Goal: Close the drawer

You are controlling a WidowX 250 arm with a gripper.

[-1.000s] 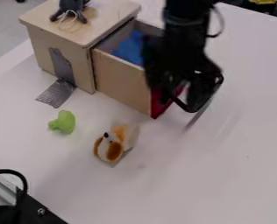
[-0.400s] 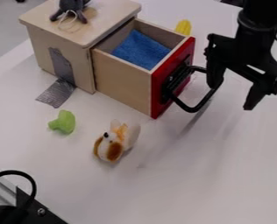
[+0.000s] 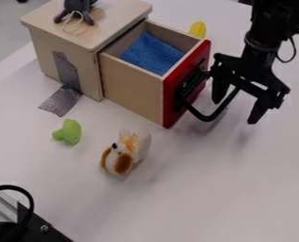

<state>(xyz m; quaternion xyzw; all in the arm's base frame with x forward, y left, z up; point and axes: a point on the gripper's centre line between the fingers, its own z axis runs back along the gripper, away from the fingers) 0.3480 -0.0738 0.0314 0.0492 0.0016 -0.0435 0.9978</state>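
in the camera view, the pincer (image 3: 235, 110) swings back left from its spot further right, and now it's up by the handle (image 3: 206, 117), spread wide and gripping nothing! whether it touches that black loop, i can't tell. the drawer (image 3: 133, 90) hasn't budged: still pulled well out of the wooden cabinet (image 3: 39, 49) at the far left of the bench (image 3: 241, 189), blue cloth (image 3: 152, 54) inside. so the closing is all to come, and the approach looks on: next, i'd say, a push on that red front, leftward and away.
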